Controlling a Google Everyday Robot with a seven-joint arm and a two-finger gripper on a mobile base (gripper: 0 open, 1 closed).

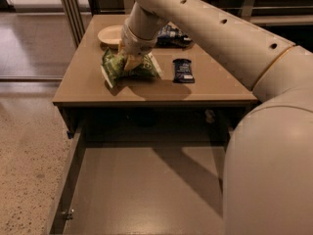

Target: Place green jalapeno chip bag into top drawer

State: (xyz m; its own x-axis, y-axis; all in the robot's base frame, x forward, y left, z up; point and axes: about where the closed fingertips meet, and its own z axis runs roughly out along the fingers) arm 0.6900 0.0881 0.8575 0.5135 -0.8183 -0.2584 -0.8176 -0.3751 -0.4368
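Observation:
The green jalapeno chip bag [115, 66] lies crumpled on the tan table [88, 89], left of its middle. My gripper [130, 61] comes down from above onto the bag's middle, with its yellowish fingers [128, 62] closed on the bag's bunched top. The bag's lower edge is at the table surface, with a shadow under its right side. The top drawer [146, 190] is pulled fully out below the table's front edge, and its flat grey-brown bottom is bare. My arm's large shell hides the drawer's right side.
A small dark bar wrapper [183, 70] lies right of the bag. A dark blue-black chip bag [171, 35] and a pale plate [110, 34] sit at the back of the table. Metal posts [71, 9] stand behind the table's left. Speckled floor [27, 155] lies to the left.

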